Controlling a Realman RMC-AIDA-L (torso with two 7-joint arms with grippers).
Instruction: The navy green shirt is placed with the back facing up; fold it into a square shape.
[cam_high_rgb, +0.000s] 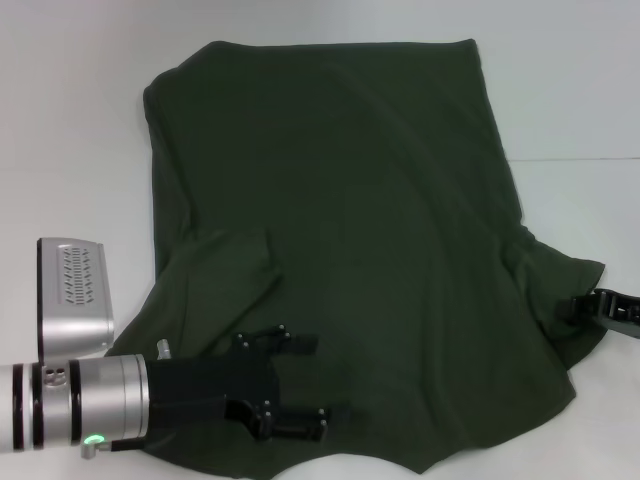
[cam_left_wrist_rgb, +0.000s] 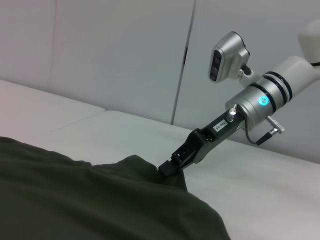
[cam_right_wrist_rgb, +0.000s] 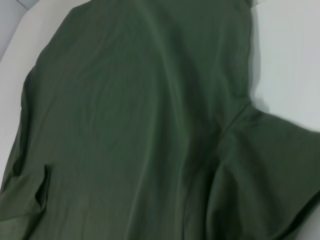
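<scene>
White tabletop (cam_high_rgb: 80, 120) filled the head view, with a pale panelled wall (cam_left_wrist_rgb: 100, 55) behind it in the left wrist view, and we saw the navy green shirt (cam_high_rgb: 350, 220) spread across the middle of the frame, reaching from the top edge down to the bottom edge.

Nearest us, at the lower left of the head view, the left gripper (cam_high_rgb: 315, 385) lay over the shirt's near edge. Its two dark fingers stood apart with nothing visibly caught between them, though we could not tell whether cloth lay pinched beneath.

At the right edge of the head view, the right gripper (cam_high_rgb: 580, 307) met the shirt's side edge. In the left wrist view the right gripper (cam_left_wrist_rgb: 170, 168) had its fingers still partly open, closing on a raised bit of the cloth.

We judged the step to be taking a first fold. To do it well, both grips should hold a single edge firmly, rise together, and carry the cloth over evenly so no slack bunches.

We could read no brand, label or writing on the shirt; a small tag on the right arm was too small to read.
</scene>
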